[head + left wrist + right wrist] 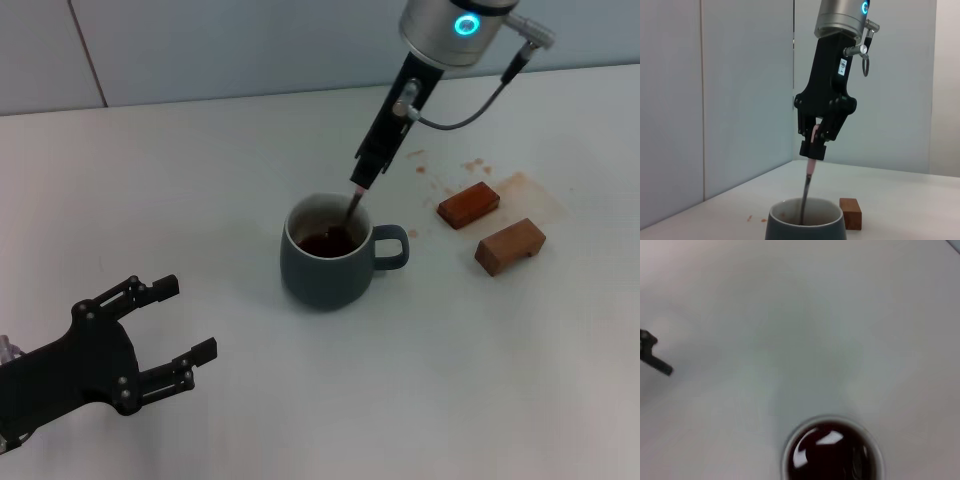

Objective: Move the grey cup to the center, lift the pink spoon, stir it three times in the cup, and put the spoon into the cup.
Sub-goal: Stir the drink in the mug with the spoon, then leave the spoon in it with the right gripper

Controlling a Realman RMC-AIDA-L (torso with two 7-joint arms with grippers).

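Observation:
The grey cup (326, 262) stands mid-table with its handle toward the right, dark brown liquid inside; its rim (806, 218) and liquid (831, 453) show in the wrist views. My right gripper (364, 178) hangs just above the cup's far rim, shut on the pink spoon (355, 202), which slants down with its bowl in the liquid. The left wrist view shows that gripper (813, 146) pinching the spoon (808, 186) by its pink handle. My left gripper (172, 330) rests open near the table's front left, well away from the cup.
Two brown wooden blocks (468, 204) (509, 245) lie to the right of the cup, with brown stains (478, 165) on the white table around them. One block (850, 213) shows behind the cup in the left wrist view. A wall stands behind the table.

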